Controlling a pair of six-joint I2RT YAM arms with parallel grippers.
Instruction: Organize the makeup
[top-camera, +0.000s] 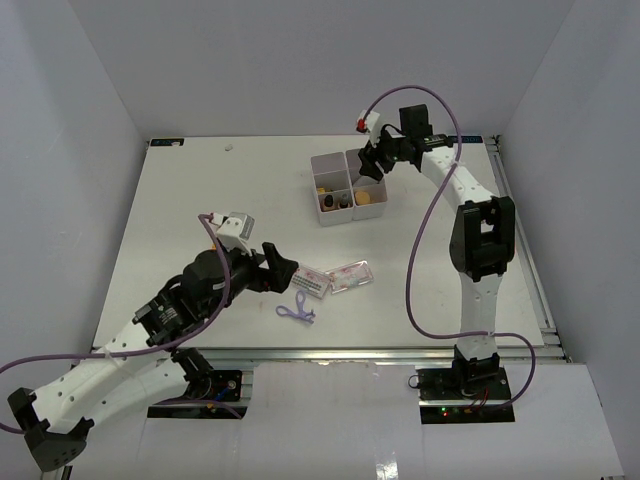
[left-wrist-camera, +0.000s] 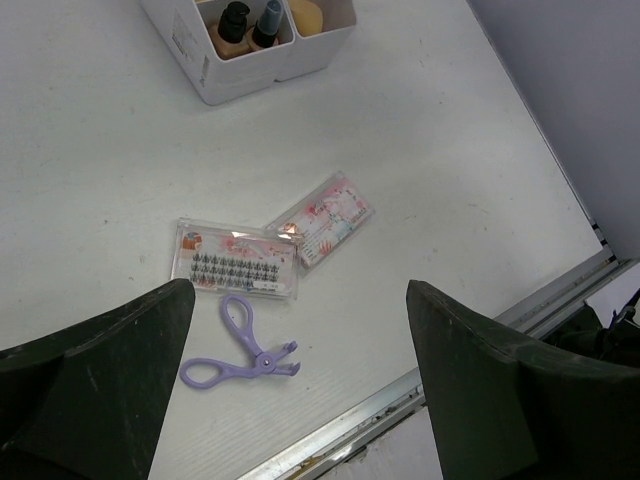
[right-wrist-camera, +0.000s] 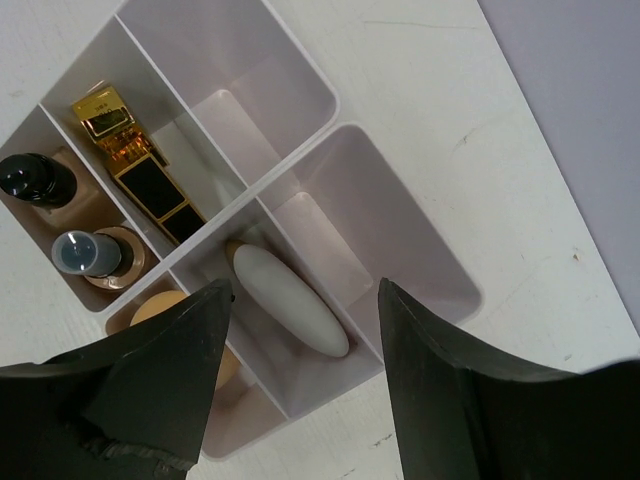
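Two flat clear packets with pink-red print (left-wrist-camera: 236, 261) (left-wrist-camera: 322, 217) lie on the table, also in the top view (top-camera: 313, 281) (top-camera: 349, 274). A thin purple tool (left-wrist-camera: 240, 350) (top-camera: 297, 308) lies just in front of them. My left gripper (left-wrist-camera: 300, 390) (top-camera: 285, 268) is open and empty above them. My right gripper (right-wrist-camera: 305, 380) (top-camera: 371, 162) is open and empty over the white box (right-wrist-camera: 300, 150) (top-camera: 347, 186). A white oval piece (right-wrist-camera: 290, 300) lies in one compartment, a tan-orange sponge (right-wrist-camera: 170, 310) in the adjoining one.
Other compartments hold a gold and black case (right-wrist-camera: 135, 165) and two bottles with dark caps (right-wrist-camera: 35, 180) (right-wrist-camera: 85, 255). The table's metal front edge (left-wrist-camera: 400, 395) runs close below the purple tool. White walls enclose the table.
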